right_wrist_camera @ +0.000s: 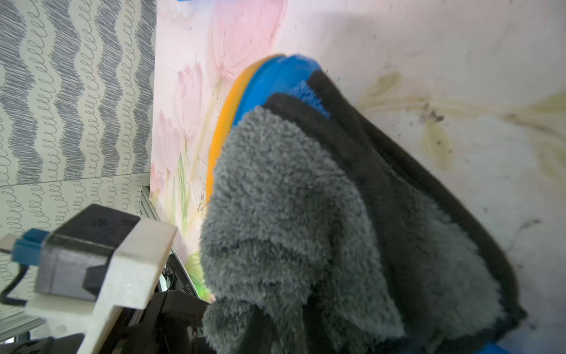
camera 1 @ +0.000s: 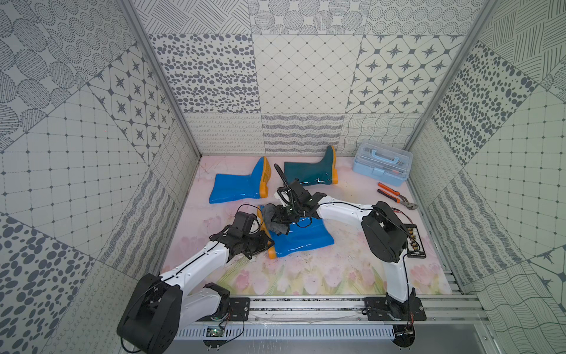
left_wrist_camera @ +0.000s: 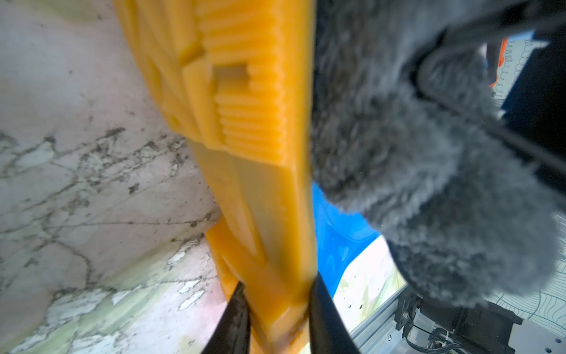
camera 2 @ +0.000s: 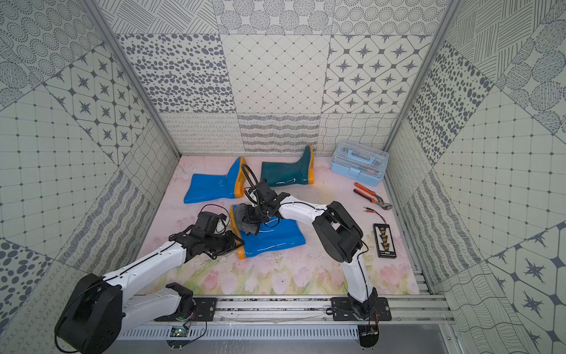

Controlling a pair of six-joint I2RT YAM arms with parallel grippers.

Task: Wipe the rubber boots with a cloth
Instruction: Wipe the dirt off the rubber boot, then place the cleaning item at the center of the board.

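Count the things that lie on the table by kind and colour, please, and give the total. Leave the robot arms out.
Blue rubber boots: 2
Teal rubber boot: 1
Grey cloth: 1
Light blue toolbox: 1
Orange-handled pliers: 1
Black connector board: 1
Total: 7

there are three boots. two are blue: one blue boot at the back (camera 1: 235, 187) and one blue boot in front (camera 1: 303, 239). one is a green boot (camera 1: 306, 173). there is one grey cloth (camera 1: 271, 219), one light blue box (camera 1: 379, 167), one pair of pliers (camera 1: 388, 195), one black board (camera 1: 415, 242) and two robot arms, a left arm (camera 1: 199, 260) and a right arm (camera 1: 340, 208).
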